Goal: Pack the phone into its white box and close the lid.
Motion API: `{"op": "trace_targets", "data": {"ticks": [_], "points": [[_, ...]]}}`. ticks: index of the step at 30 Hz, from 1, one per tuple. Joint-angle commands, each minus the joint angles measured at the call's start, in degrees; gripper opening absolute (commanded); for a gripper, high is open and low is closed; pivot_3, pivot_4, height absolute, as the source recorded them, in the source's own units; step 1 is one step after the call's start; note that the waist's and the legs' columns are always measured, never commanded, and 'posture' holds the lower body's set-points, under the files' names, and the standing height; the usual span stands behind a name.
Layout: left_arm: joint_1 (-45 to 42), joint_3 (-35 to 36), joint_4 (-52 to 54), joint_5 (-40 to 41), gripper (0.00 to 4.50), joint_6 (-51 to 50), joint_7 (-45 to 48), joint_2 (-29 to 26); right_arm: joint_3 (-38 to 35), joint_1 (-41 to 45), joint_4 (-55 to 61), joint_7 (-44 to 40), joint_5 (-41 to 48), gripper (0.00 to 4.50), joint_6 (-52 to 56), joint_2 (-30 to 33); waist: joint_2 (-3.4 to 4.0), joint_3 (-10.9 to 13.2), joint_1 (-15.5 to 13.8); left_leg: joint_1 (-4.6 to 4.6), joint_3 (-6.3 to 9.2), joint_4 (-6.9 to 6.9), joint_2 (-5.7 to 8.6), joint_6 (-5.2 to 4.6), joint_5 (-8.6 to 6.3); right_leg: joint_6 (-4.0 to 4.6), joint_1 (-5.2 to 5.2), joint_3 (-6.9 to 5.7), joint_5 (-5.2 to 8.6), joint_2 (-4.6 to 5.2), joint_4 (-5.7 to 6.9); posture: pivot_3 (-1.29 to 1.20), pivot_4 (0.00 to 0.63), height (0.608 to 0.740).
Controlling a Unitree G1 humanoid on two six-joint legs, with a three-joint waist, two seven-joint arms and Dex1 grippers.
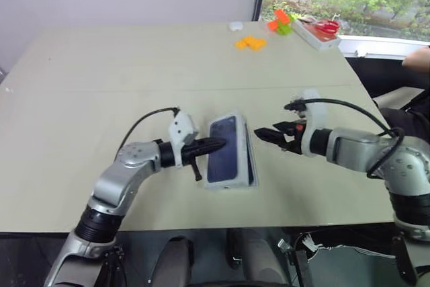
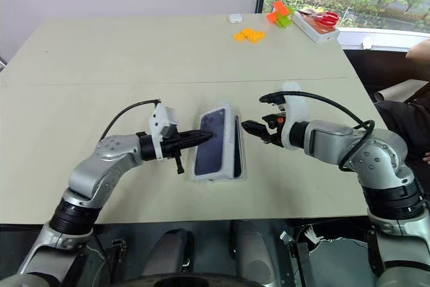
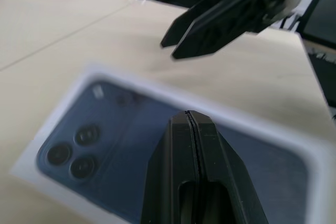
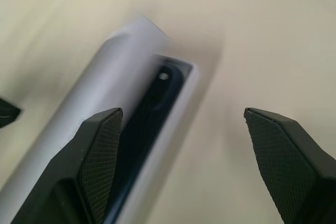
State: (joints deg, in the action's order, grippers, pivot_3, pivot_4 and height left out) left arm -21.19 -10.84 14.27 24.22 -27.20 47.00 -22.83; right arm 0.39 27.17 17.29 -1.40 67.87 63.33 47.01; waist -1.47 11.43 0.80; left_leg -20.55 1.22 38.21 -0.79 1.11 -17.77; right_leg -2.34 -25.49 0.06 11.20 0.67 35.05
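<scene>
Orange blocks (image 1: 250, 43) far behind the lid (image 1: 224, 149)

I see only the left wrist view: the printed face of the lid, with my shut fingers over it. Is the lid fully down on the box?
Observer: No. In the right wrist view the lid sits tilted, and the phone shows in the gap above the white box.
Operator: Which side is raised?
Observer: The side toward the right gripper. The left gripper has its tip over the lower side.
Operator: Does the right gripper touch the box?
Observer: No. In the head views it is open and apart from the box, with bare table between.
</scene>
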Motion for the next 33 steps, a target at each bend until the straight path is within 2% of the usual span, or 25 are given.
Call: {"op": "trace_targets", "data": {"ticks": [1, 5, 10, 13, 16, 19, 27, 33], "points": [[-0.84, 3.41, 2.52, 2.63, 0.00, -1.26, -2.16, 1.12, 1.83, 1.35, 2.81, -6.11, -7.98, 3.87, -1.66, 2.79, 0.00, 0.00, 0.01, 0.00, 0.00, 0.00, 0.00, 0.00, 0.00, -0.05, 0.00, 0.00, -0.03, 0.00, 0.00, 0.00, 0.150, 0.727], [0.93, 10.01, 5.18, 6.80, 0.00, -4.48, -4.26, -0.77, 3.45, 0.99, 4.90, -12.43, -14.59, 3.87, -3.48, 4.49, 0.00, 0.00, 0.14, 0.01, 0.01, -0.01, -0.03, 0.00, 0.00, -0.08, -0.07, -0.01, -0.04, -0.04, 0.00, 0.00, 0.150, 0.727], [3.61, 16.11, 4.66, 6.89, 0.00, -10.98, -7.24, -7.83, 4.01, 0.18, 6.55, -18.09, -21.63, 3.87, -6.58, 4.91, 0.00, 0.01, 0.16, 0.08, 0.03, -0.01, -0.03, 0.00, 0.00, -0.08, -0.07, -0.02, -0.04, -0.07, 0.02, 0.00, 0.150, 0.727], [6.12, 16.64, 5.60, 6.49, 0.00, -12.61, -6.03, -12.21, 5.18, -0.94, 7.77, -22.28, -24.90, 3.06, -7.75, 5.50, 0.00, 0.01, 0.08, 0.07, 0.03, -0.01, -0.02, 0.00, 0.00, 0.08, -0.06, -0.02, 0.06, -0.03, 0.01, 0.00, 0.150, 0.727], [7.89, 14.06, 7.07, 5.68, 0.00, -12.88, -4.28, -15.02, 6.61, -1.51, 8.78, -24.77, -28.16, 1.61, -8.60, 5.50, 0.00, 0.01, -0.08, 0.03, 0.02, -0.01, -0.01, 0.01, -0.01, 0.08, -0.07, -0.02, 0.06, 0.02, -0.04, 0.00, 0.150, 0.727], [7.83, 7.34, 7.60, 0.85, 0.00, -12.21, -5.23, -15.66, 9.26, -1.24, 9.70, -25.76, -31.89, 0.04, -8.41, 5.11, 0.00, 0.01, -0.17, 0.01, 0.01, -0.01, 0.04, 0.01, -0.01, 0.08, -0.06, -0.02, 0.06, 0.14, -0.05, 0.00, 0.150, 0.727], [5.47, 0.17, 7.54, -2.04, 0.00, -12.31, -6.49, -10.88, 12.88, 0.14, 11.04, -26.26, -36.31, 0.04, -5.56, 0.64, -0.02, 0.01, -0.07, 0.04, 0.01, 0.00, 0.07, 0.01, -0.01, 0.09, -0.05, 0.00, 0.06, 0.09, -0.02, 0.00, 0.150, 0.727], [5.24, -0.68, 8.82, -0.72, 0.00, -13.37, -6.11, -8.43, 13.53, -0.01, 12.09, -27.24, -38.59, 0.04, -4.78, -1.08, -0.02, 0.01, -0.02, 0.08, 0.03, 0.00, 0.02, 0.01, 0.00, 0.06, -0.06, -0.01, 0.04, 0.02, 0.04, 0.00, 0.150, 0.727]]}}
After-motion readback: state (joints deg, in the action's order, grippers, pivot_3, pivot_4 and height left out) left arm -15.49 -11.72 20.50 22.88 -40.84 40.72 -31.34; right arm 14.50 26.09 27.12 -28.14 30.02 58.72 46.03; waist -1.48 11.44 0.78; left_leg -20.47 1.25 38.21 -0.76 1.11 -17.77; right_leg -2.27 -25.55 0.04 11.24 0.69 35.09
